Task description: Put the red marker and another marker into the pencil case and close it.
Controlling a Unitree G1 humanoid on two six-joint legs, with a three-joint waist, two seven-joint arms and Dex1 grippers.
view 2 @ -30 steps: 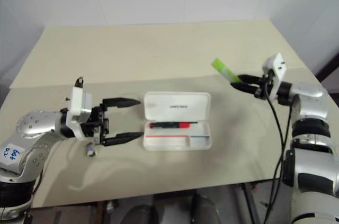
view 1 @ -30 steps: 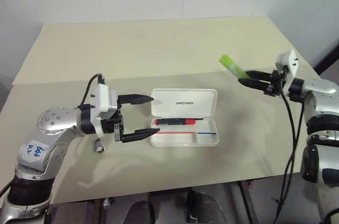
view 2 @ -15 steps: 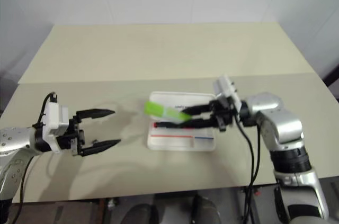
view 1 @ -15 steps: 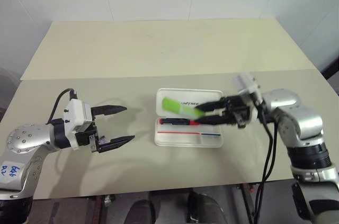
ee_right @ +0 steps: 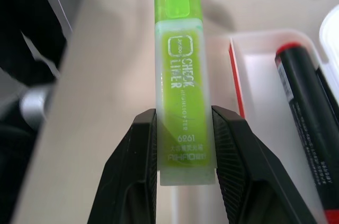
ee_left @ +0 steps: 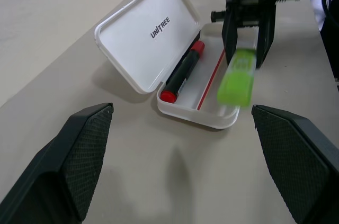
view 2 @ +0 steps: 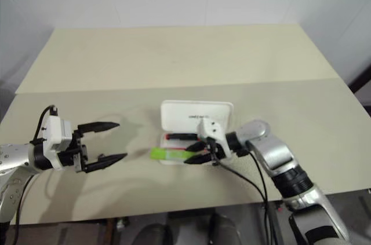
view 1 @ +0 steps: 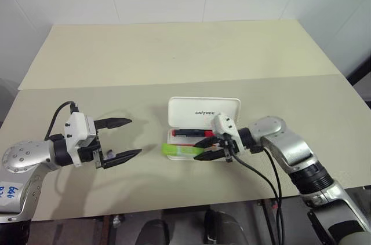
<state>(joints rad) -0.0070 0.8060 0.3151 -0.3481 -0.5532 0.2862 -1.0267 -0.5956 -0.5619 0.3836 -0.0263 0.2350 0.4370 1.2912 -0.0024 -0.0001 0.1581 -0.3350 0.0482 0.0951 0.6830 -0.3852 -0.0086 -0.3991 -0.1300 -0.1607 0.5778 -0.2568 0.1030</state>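
Green marker (view 1: 181, 150): lying nearly level along the case's long axis, pinched at one end between the right gripper's (view 1: 205, 152) two black fingers. Its free end is jutting out past the case's left end wall, over the table (view 1: 145, 59), so the marker is sitting too far left to drop cleanly inside (in the right wrist view its capped tip is showing well beyond the end wall). It is running parallel to the red marker, on the near side of it, above the front strip of the tray where the red stripe is printed.

Red marker (view 1: 191, 132): already lying in the case's tray, lengthwise, against the back by the hinge.

Case (view 1: 204, 109): standing open, its lid tilted back with the lettering showing, tray facing up.

Right gripper: gripping the green marker, reaching in from the case's right end and pointing left along it. By my judgement it is the arm to act, needing to draw the marker back to the right until both ends are clearing the walls, then lower and let go.

Left gripper (view 1: 119, 138): spread wide and holding nothing, hovering over the table left of the case, apart from it, pointing toward it.
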